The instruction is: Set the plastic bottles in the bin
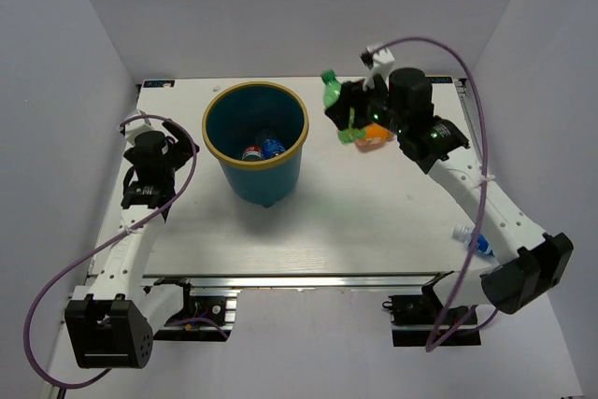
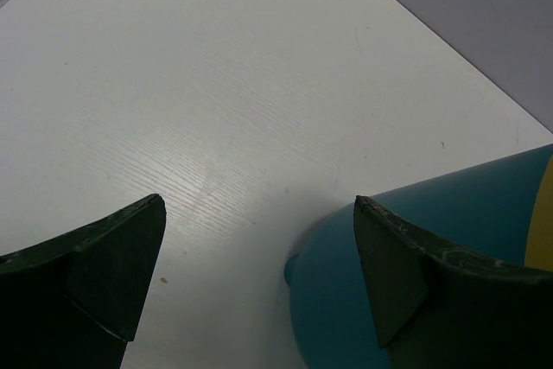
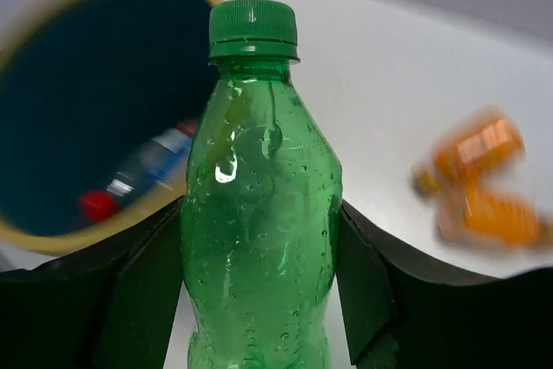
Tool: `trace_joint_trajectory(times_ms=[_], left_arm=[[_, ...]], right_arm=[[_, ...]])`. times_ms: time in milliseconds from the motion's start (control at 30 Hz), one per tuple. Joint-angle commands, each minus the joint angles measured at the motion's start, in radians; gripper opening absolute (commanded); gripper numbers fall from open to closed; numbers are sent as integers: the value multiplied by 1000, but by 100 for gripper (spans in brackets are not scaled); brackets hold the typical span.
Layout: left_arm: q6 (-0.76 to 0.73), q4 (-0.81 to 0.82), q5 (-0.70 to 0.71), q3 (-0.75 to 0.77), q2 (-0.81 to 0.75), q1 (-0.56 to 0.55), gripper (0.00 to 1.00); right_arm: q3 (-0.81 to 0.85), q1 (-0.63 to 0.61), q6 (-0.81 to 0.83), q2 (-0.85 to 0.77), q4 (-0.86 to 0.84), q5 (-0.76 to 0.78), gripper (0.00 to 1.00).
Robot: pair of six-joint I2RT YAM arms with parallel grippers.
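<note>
White enclosure; pale wood-grain surface (image 1: pixel 374 221).

- Bin (image 1: pixel 266 179): teal bucket, left of centre. At least two bottles (image 1: pixel 262 149) are seen lying inside, with a red cap and blue labels.
- Green bottle (image 3: pixel 259 213): clamped at mid-body in the right end effector (image 3: pixel 259 274) and held cap-up, just right of the bin's rim. It is judged light, thin-walled and smooth, so it is likely to dent or slip under a hard squeeze. The mid-body is judged the best hold.
- Orange bottles (image 3: pixel 479 187): blurred and partly hidden from above, so the count is not established.
- Clear bottle (image 1: pixel 472 240): blue-labelled, half covered by the right arm.
- Left end effector (image 2: pixel 259 248): spread apart and empty beside the bin.
</note>
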State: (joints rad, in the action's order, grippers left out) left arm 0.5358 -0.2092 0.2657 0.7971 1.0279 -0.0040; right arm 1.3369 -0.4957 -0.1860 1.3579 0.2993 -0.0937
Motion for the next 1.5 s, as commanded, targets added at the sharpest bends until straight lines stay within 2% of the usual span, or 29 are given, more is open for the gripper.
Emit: trace_joint_trajectory(times_ms=[0,67,200,233,267,333,367,433,533,733,900,933,1033,1067,1200,1233,1367,1467], left_arm=[[-5,5,33,-10,-38,2,98],[-5,5,49,-12,-42,2,98],[-10,2,72,-13,-40,2,98],[-13,1,84,-12,-35,2,98],[-13,-7,111,-10,-34,2,98],[-11,-16,132,-4,-29,2,98],[-10,-16,144,-4,-32,2,98],[-5,-15,156,-9,-35,2,98],[3,-24,185,-6,-34,2,98],[12,-38,224,-2,-38,2,98],[16,-33,219,-4,-34,2,98],[16,-33,218,-1,-29,2,98],[16,-30,207,-1,-20,2,98],[16,-30,202,1,-16,2,98],[20,-50,204,20,12,2,98],[26,-58,210,24,23,2,98],[27,-59,208,22,26,2,98],[27,-56,213,19,21,2,98]], right_arm=[[225,-145,121,27,-34,-76,45],[324,-191,160,87,-19,-103,46],[618,-276,180,332,69,-168,47],[690,-285,180,368,76,-178,51],[712,-291,194,426,81,-185,63],[781,-310,226,475,95,-195,68],[809,-313,226,521,121,-186,77],[867,-313,227,555,149,-164,89],[904,-308,244,560,143,-140,89],[756,-212,234,425,115,-166,89],[547,4,145,320,139,-147,89],[512,34,142,307,118,-134,89],[441,97,137,346,101,47,89],[449,115,108,371,107,155,89],[562,144,5,533,132,333,89],[634,152,-33,614,147,377,89],[867,166,-107,832,224,411,89],[947,166,-164,940,236,419,89]])
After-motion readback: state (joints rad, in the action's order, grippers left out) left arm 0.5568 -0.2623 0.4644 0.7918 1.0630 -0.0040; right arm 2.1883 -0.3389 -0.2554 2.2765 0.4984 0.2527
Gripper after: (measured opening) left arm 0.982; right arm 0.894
